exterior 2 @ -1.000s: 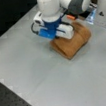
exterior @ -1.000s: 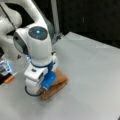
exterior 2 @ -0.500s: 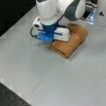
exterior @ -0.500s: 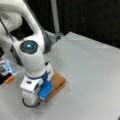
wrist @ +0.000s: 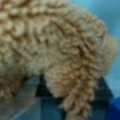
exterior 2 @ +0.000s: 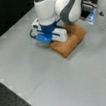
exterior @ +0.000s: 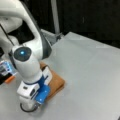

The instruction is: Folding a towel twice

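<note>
A grey table (exterior: 95, 75) filled most of both front views (exterior 2: 71, 81). A metal post (exterior: 55, 17) rose behind its far edge against a dark backdrop. A small orange object (exterior: 9, 79) lay near a front view's left edge. A dark perforated board (exterior 2: 13, 105) bordered the table's bottom-left corner.

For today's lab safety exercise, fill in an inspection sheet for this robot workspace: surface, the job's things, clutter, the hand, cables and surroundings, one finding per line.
Surface: grey table, plain and flat in both front views.
Job's things: orange-brown towel lies as a thick, compact bundle; its terry loops fill the wrist view.
Clutter: a small orange item at a front view's left edge; a blue-white object at a front view's top right.
Hand: the hand is low at the towel's edge, its fingers closed.
Cables: a dark cable loops beside the wrist.
Surroundings: dark backdrop; a grey post behind the table.
</note>
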